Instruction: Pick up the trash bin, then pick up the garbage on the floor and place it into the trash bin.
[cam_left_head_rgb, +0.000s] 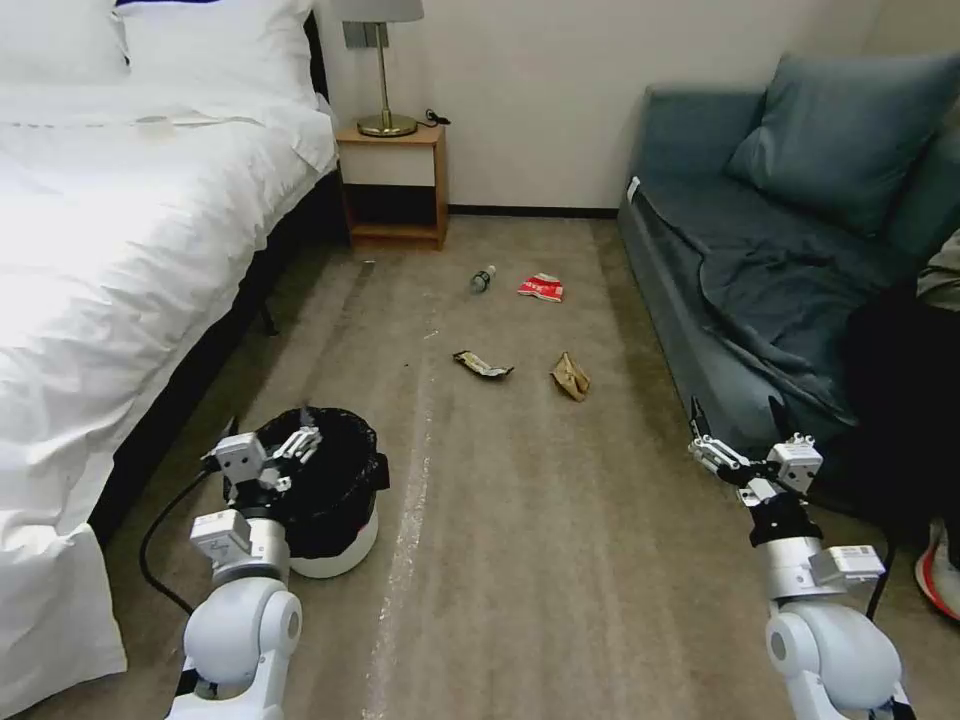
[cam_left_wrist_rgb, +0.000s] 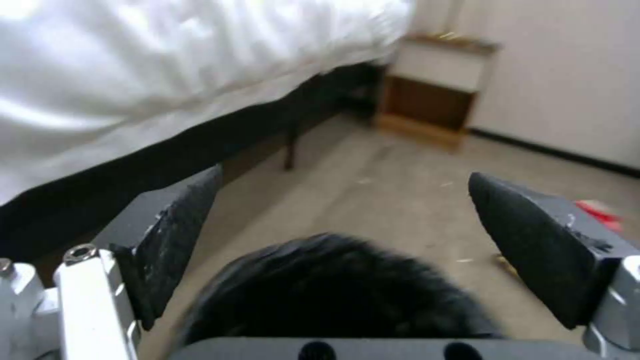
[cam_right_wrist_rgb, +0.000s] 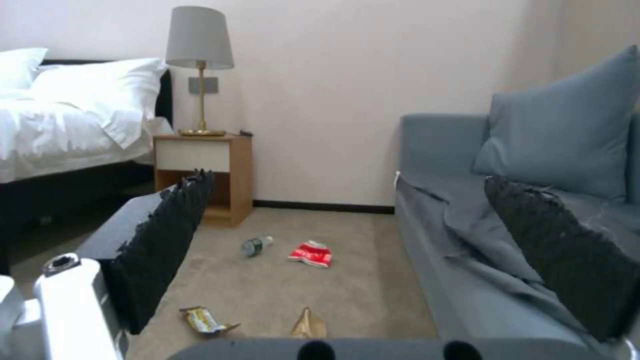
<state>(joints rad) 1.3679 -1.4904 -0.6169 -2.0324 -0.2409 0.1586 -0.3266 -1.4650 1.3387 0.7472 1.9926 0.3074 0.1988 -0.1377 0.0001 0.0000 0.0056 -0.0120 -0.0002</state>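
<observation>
The trash bin (cam_left_head_rgb: 345, 545), white with a black bag (cam_left_wrist_rgb: 333, 295) over its rim, stands on the carpet beside the bed. My left gripper (cam_left_head_rgb: 300, 445) hovers open over the bin's near rim, a finger on either side of the bag's edge (cam_left_wrist_rgb: 340, 235). My right gripper (cam_left_head_rgb: 735, 425) is open and empty, raised in front of the sofa (cam_right_wrist_rgb: 363, 255). Ahead on the floor lies the garbage: a clear bottle (cam_left_head_rgb: 482, 279) (cam_right_wrist_rgb: 256, 246), a red-and-white packet (cam_left_head_rgb: 541, 288) (cam_right_wrist_rgb: 311, 254), a yellow-black wrapper (cam_left_head_rgb: 482, 365) (cam_right_wrist_rgb: 203, 320) and a brown paper bag (cam_left_head_rgb: 570, 377) (cam_right_wrist_rgb: 308, 325).
A white bed (cam_left_head_rgb: 120, 250) runs along the left, a blue-grey sofa (cam_left_head_rgb: 760, 290) along the right. A wooden nightstand (cam_left_head_rgb: 392, 185) with a lamp (cam_left_head_rgb: 384, 70) stands at the far wall. Open carpet (cam_left_head_rgb: 520, 520) lies between them. A person's shoe (cam_left_head_rgb: 940, 572) sits at the right edge.
</observation>
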